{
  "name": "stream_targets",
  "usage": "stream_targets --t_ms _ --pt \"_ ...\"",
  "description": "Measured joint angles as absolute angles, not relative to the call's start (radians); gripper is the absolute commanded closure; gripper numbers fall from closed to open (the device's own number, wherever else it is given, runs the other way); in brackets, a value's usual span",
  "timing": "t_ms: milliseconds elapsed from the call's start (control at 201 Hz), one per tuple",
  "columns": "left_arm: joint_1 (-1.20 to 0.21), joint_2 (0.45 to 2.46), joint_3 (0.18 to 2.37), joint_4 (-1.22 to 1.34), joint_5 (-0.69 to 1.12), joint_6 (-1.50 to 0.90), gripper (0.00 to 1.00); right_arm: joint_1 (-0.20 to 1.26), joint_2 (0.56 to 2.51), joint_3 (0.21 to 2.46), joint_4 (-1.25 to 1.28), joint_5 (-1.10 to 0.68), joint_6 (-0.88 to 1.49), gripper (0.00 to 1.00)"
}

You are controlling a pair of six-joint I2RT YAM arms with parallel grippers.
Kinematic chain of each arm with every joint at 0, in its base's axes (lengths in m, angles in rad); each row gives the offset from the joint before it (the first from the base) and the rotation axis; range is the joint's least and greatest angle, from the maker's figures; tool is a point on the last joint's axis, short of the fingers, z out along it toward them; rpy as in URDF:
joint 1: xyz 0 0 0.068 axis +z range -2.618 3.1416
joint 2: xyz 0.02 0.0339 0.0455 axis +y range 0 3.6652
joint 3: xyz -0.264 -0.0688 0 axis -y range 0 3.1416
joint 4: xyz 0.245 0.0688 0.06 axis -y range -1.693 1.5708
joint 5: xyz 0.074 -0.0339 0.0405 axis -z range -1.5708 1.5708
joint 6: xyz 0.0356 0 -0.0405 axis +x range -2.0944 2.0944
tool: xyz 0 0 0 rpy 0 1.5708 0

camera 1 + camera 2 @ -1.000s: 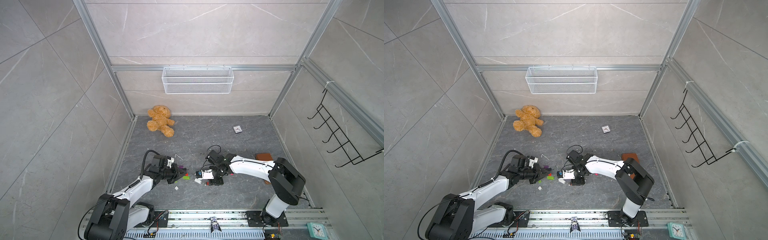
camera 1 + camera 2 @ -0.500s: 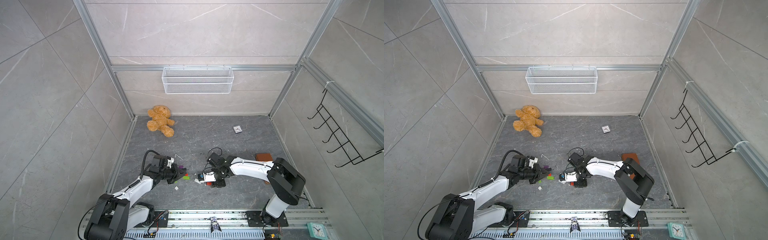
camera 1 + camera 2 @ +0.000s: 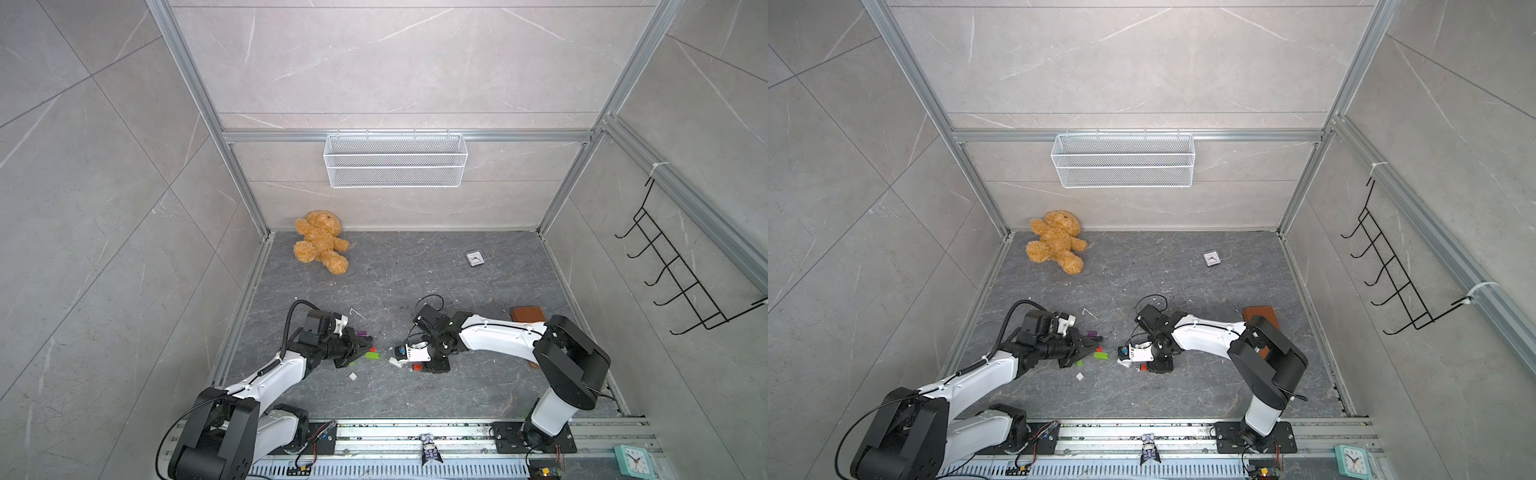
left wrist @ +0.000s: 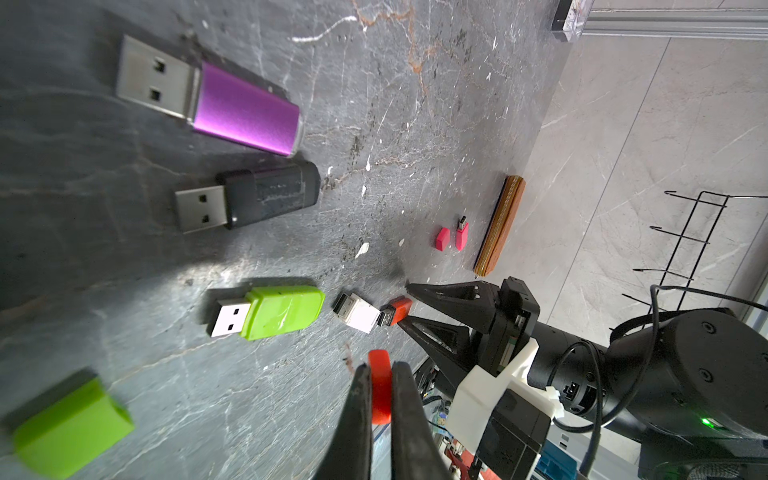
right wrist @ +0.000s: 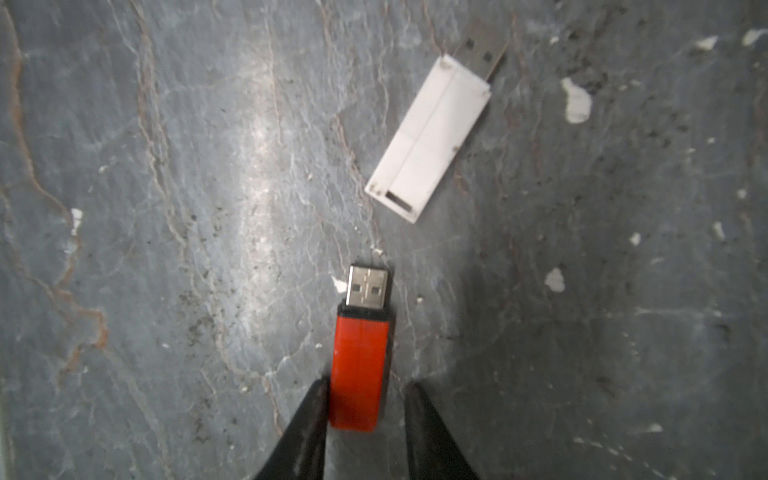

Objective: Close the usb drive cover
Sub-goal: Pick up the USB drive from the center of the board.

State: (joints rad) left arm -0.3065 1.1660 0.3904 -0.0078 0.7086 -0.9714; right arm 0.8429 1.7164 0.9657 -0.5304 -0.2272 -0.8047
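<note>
The red usb drive (image 5: 359, 374) lies flat on the counter (image 5: 166, 208) with its plug bare. Its rear end sits between my right fingers (image 5: 307, 432), which are narrowly apart: one touches its side, the other leaves a gap. My left fingers (image 4: 357, 415) are pinched on the red cap (image 4: 379, 388). A white drive (image 5: 428, 141) lies just beyond the plug.
</note>
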Motion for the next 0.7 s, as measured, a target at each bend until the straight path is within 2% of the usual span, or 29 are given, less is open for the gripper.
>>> stream_targets --t_ms 269,703 --pt "-0.31 1.166 0.39 -0.008 0.708 -0.971 1.0 0.843 1.719 0.967 -0.53 -0.229 -0.805 0.65" --pt "-0.31 1.166 0.39 -0.007 0.708 -0.971 1.0 0.844 1.729 0.978 -0.531 -0.244 -0.805 0.75"
